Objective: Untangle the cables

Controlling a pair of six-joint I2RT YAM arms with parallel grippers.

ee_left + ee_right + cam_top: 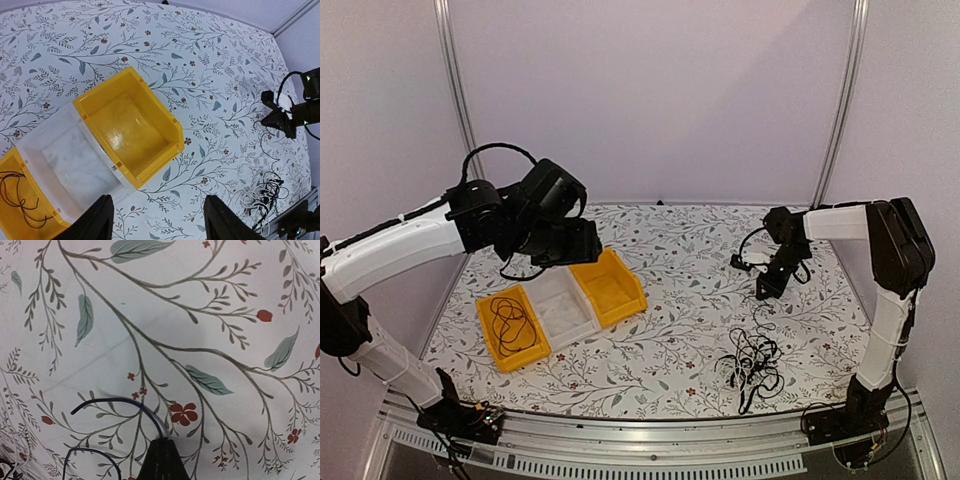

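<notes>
A tangle of thin black and pale cables (750, 360) lies on the floral table at the front right; it also shows in the left wrist view (262, 192). My right gripper (767, 285) is shut on a thin black cable (127, 405) that arcs out from its closed tips (162, 455) just above the table, and a strand trails down toward the tangle. One black cable (510, 322) lies coiled in the left yellow bin (490, 345). My left gripper (160, 225) is open and empty, held high above the bins.
Three bins stand side by side at the left: the yellow one with the cable, a clear one (570, 318) and a second yellow one (625, 300), both with nothing inside. Metal frame posts and walls enclose the table.
</notes>
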